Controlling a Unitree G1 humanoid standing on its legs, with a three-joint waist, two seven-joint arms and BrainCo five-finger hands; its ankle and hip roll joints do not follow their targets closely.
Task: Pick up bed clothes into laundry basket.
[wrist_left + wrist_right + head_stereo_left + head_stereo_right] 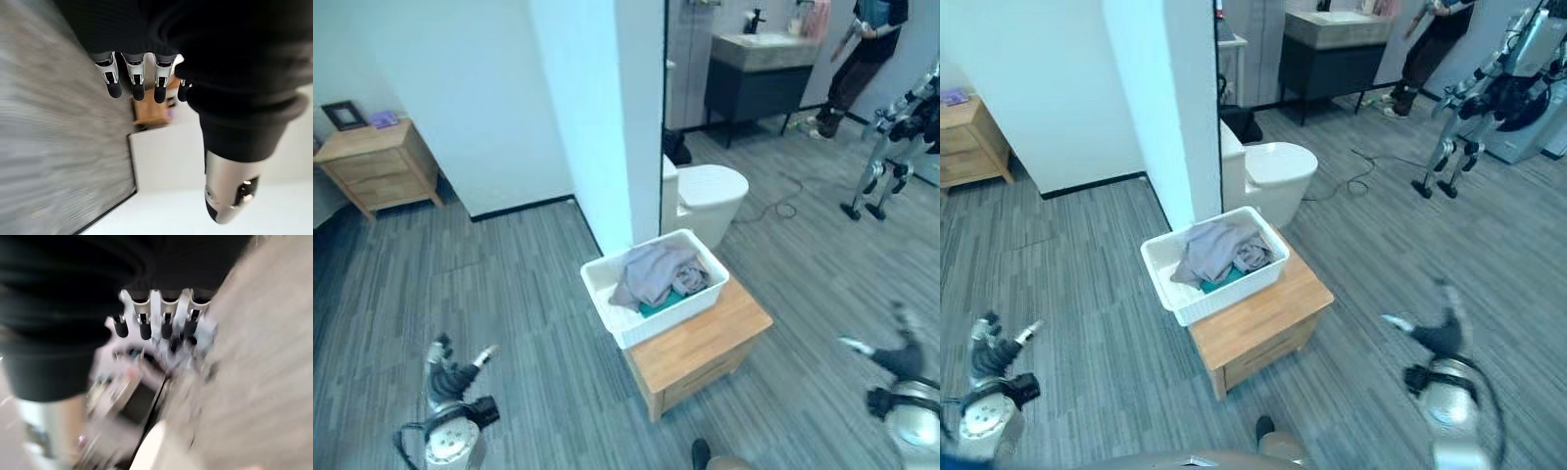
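Task looks basically done: clothes (658,274), a grey heap over something teal, sit inside the white laundry basket (607,291). Nothing cloth-like on the floor that I can see, so I judge little or nothing left to load.

Both my hands are empty. Left hand (453,372) is low at my left side, fingers relaxed and spread, holding nothing. Right hand (1433,333) is low at my right, fingers straight, also holding nothing. Both well apart from the basket.

Room, large to small: grey plank floor (509,294); white wall (597,108) just behind the basket; toilet (710,196) beside it; dark sink cabinet (759,83) at the back with a person (862,54) near it; another robot (901,127) far right; wooden nightstand (377,166) far left; small wooden cabinet (700,348) carrying the basket.
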